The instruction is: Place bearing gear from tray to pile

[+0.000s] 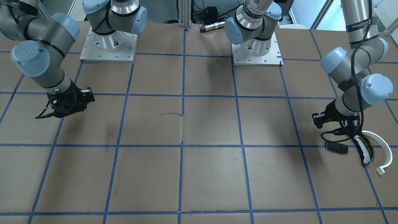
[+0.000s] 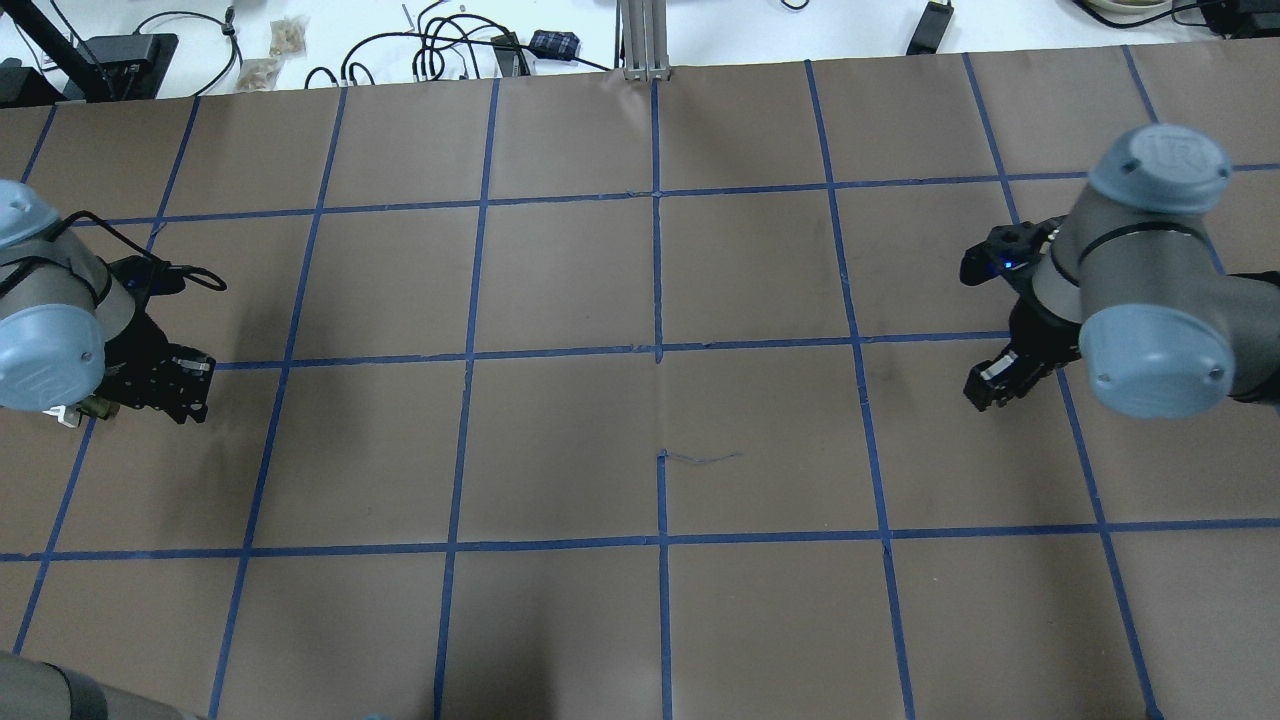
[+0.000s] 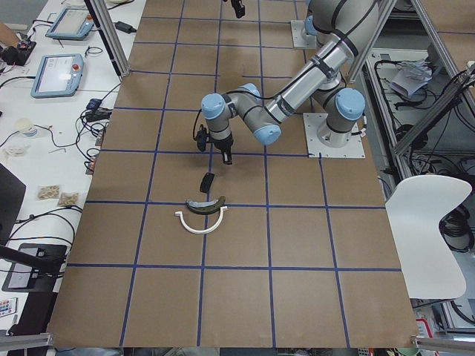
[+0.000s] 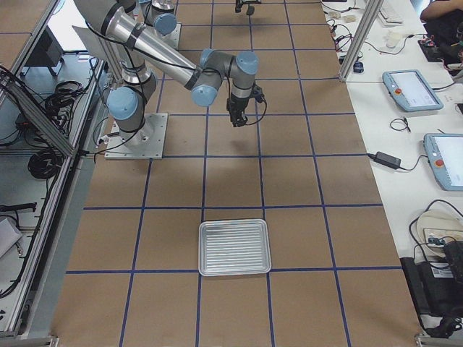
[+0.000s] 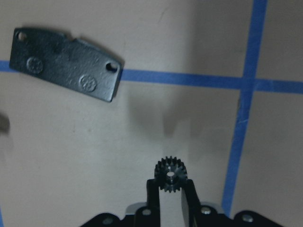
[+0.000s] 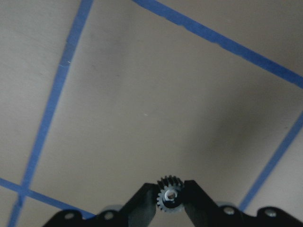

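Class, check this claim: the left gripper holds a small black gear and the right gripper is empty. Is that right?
No. The right gripper is not empty: the right wrist view shows it shut on a small black gear as well. The left gripper does hold a gear.

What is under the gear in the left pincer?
Brown table paper near a blue tape line; the black plate lies apart. The patch behind the gear and left pincer is covered.
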Controlling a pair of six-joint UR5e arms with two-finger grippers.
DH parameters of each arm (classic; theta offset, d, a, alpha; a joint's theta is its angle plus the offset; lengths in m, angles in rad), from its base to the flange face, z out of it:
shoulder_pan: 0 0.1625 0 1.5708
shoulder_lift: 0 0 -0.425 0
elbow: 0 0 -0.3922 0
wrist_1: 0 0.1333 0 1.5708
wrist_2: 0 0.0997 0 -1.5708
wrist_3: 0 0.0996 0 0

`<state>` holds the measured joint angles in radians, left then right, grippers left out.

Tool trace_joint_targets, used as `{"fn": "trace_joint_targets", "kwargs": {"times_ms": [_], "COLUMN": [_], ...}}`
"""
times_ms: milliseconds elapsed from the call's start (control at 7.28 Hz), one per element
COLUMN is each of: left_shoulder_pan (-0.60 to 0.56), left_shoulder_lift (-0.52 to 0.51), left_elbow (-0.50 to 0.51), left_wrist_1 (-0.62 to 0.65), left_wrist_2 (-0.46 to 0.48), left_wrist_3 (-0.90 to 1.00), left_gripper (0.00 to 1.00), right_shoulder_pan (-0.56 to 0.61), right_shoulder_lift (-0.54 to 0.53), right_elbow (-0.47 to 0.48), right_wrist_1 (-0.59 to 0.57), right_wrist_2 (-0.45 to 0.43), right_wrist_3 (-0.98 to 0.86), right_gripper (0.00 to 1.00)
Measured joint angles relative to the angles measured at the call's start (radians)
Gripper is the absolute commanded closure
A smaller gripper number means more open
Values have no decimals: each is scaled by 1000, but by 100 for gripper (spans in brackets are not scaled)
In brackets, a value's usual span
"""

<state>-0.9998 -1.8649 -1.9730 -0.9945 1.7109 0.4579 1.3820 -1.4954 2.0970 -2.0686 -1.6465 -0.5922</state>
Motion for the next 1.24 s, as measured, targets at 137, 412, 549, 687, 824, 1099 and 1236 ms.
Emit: {"fn": "trace_joint_targets", "kwargs": {"times_ms": [137, 412, 549, 687, 824, 1099, 1236], "left_shoulder_pan": [31, 53, 49, 48, 45, 32, 25], "left_shoulder_lift": [-7, -14, -10, -3, 1, 13, 20], "left_elbow": [-3, 4, 8, 17, 33, 65, 73], "left_wrist_1": [1, 2, 2, 0, -5, -38, -52], "left_wrist_2": [-11, -27, -36, -47, -53, -57, -57], "left_wrist_3": [13, 15, 7, 1, -2, -5, -6], "left_gripper": [31, 0, 0, 0, 0, 0, 0], "right_shoulder_pan": [116, 317, 400, 476, 536, 598, 607], "right_shoulder_lift": [12, 101, 163, 235, 306, 399, 416], "right_elbow": [1, -25, -75, -149, -222, -322, -338], "right_wrist_1": [-30, -148, -179, -191, -195, -193, -191], "right_wrist_2": [0, 14, 34, 47, 57, 76, 76], "right_wrist_3": [182, 521, 687, 818, 923, 1029, 1037], "right_gripper": [97, 95, 94, 94, 91, 19, 0]}}
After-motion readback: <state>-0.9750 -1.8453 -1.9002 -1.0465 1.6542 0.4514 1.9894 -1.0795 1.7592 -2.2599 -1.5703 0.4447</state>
